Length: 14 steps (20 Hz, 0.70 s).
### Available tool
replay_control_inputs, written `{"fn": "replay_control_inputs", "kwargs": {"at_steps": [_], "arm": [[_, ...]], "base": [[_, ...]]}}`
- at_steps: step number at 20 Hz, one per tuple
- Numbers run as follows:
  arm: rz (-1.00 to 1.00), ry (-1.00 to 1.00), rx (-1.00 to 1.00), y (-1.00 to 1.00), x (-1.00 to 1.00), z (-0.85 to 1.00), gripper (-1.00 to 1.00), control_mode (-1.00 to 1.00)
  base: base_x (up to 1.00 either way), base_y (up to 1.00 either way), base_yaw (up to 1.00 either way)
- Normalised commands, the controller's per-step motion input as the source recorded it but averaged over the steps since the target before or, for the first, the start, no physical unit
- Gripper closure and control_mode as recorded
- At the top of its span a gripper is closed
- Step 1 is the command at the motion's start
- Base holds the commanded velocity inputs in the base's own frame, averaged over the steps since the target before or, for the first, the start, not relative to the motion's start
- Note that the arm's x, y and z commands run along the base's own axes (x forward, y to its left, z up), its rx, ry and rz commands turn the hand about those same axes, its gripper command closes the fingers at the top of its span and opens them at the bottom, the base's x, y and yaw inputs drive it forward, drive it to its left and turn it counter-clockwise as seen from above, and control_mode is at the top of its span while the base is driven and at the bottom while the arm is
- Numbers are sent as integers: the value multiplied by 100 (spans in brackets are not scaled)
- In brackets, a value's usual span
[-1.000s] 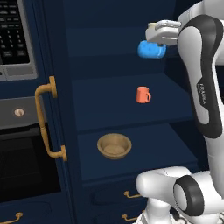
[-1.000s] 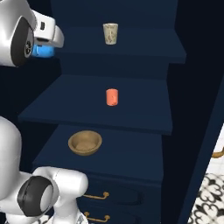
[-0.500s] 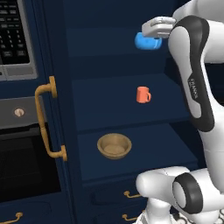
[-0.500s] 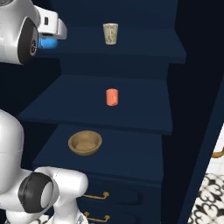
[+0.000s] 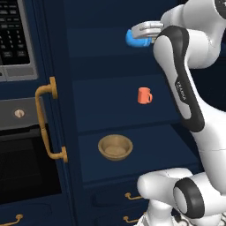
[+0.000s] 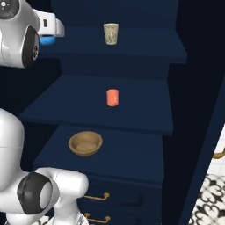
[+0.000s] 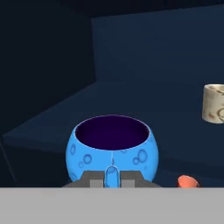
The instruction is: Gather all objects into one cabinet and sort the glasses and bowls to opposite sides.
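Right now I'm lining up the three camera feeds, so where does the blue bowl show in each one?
Left base view: blue bowl at the top, right of centre, in the gripper, level with the top shelf.
Right base view: a blue sliver at upper left, beside the robot's white hand.
Hand view: lower centre, just above the fingertips.
Shared landmark: the orange-red mug, one shelf lower.
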Motion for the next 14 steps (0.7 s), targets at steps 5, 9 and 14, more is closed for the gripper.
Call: {"fn": "replay_control_inputs", "kwargs": {"at_steps": [5, 9, 14], "arm": [[0, -14, -12, 4, 17, -4, 100, -100], [0, -2, -6, 0, 1, -10, 100, -100], [-4, 0, 0, -4, 22, 0, 100, -100]], "base": [[0, 0, 0], [0, 0, 0], [0, 0, 0]]}}
